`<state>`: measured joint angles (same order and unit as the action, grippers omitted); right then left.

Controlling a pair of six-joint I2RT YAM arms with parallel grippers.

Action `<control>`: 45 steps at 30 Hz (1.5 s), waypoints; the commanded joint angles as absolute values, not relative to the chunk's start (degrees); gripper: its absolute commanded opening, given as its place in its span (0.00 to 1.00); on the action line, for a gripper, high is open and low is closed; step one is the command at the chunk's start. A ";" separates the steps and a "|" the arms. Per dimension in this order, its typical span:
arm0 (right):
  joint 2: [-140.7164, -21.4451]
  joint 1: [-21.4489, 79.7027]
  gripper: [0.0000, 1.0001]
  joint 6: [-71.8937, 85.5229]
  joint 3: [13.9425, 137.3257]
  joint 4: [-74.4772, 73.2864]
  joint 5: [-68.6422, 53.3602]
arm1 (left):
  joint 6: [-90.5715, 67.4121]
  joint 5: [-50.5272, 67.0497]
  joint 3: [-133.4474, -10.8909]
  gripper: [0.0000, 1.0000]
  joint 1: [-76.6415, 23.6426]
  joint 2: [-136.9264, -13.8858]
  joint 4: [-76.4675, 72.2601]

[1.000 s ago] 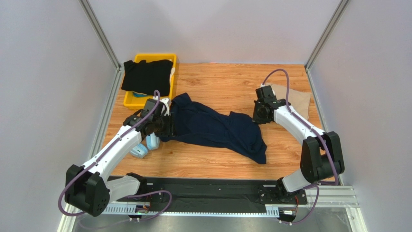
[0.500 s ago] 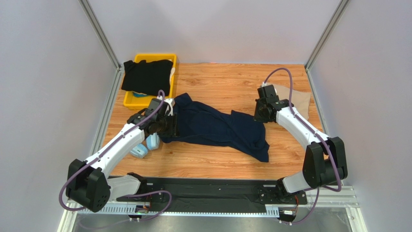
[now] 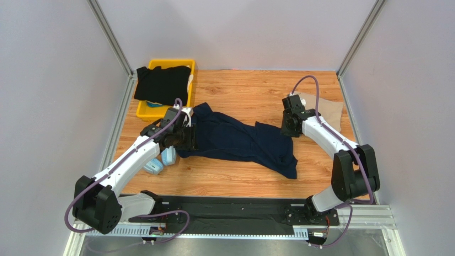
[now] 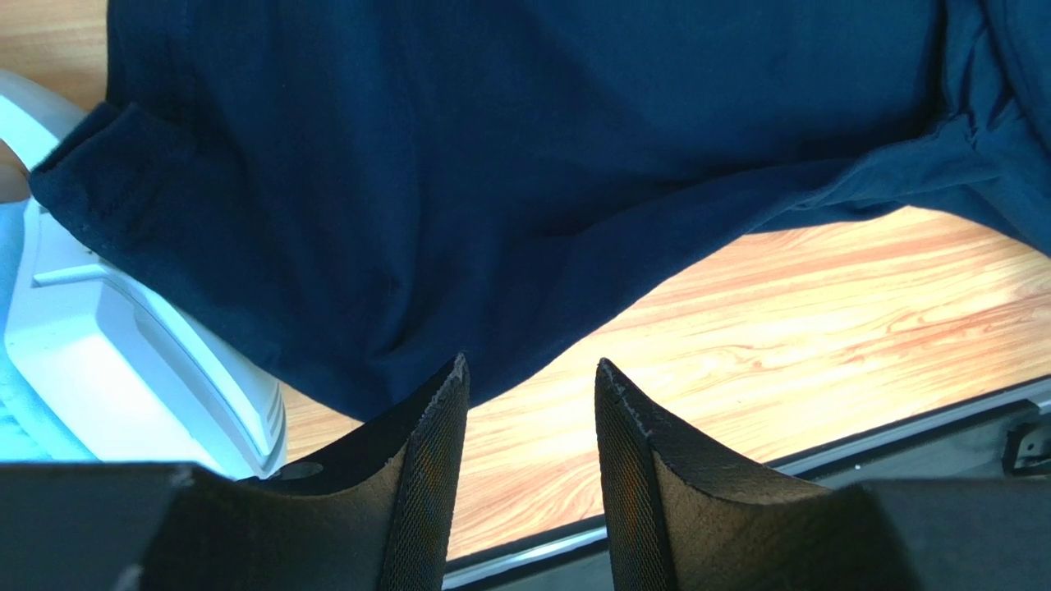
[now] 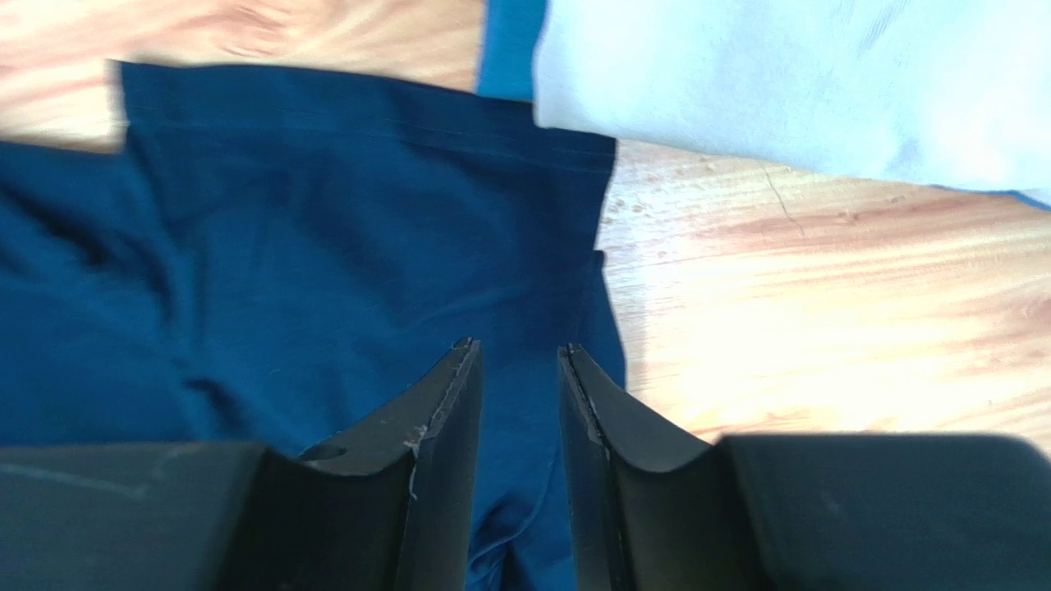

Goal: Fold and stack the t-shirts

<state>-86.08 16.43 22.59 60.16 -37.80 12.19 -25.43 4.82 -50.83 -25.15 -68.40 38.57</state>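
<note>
The dark navy t-shirt (image 3: 235,141) lies crumpled and stretched across the middle of the table. My left gripper (image 3: 188,137) is at its left edge, open and empty; in the left wrist view (image 4: 528,369) the shirt (image 4: 494,160) lies just beyond the fingertips. My right gripper (image 3: 288,128) is over the shirt's upper right edge, jaws a little apart, with navy cloth (image 5: 309,246) showing in the gap (image 5: 518,351). The black t-shirt (image 3: 163,84) is draped over the yellow bin. The tan t-shirt (image 3: 330,109) lies at the back right.
The yellow bin (image 3: 143,111) stands at the back left. Light blue headphones (image 3: 160,161) lie beside the left arm, touching the navy shirt's left edge, and show white in the left wrist view (image 4: 123,357). Pale cloth (image 5: 802,74) lies just beyond the right gripper.
The navy shirt's right part has shifted slightly right and back. The left gripper moved a little right along the shirt's left edge; the right gripper moved slightly back and right.
</note>
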 commanded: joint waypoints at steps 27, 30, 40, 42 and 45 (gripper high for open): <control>-92.37 15.21 0.02 24.43 61.35 -36.65 11.95 | -25.58 4.83 -51.33 0.49 -25.84 -68.82 36.65; -91.06 15.21 0.00 24.26 61.00 -36.30 11.78 | -25.66 5.01 -51.07 0.49 -25.84 -68.64 36.48; -82.98 15.21 0.00 24.00 61.96 -38.41 9.06 | -25.66 2.56 -52.20 0.51 -25.93 -68.91 36.47; -81.39 15.21 0.00 23.82 62.05 -39.02 9.31 | -24.96 0.71 -53.52 0.54 -25.93 -69.26 36.65; -77.62 15.21 0.00 23.73 61.96 -39.29 9.75 | -24.09 -2.26 -56.07 0.59 -25.93 -70.31 36.30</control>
<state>-82.81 15.44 24.12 60.29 -39.27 9.47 -25.21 2.20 -51.62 -25.54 -69.32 37.63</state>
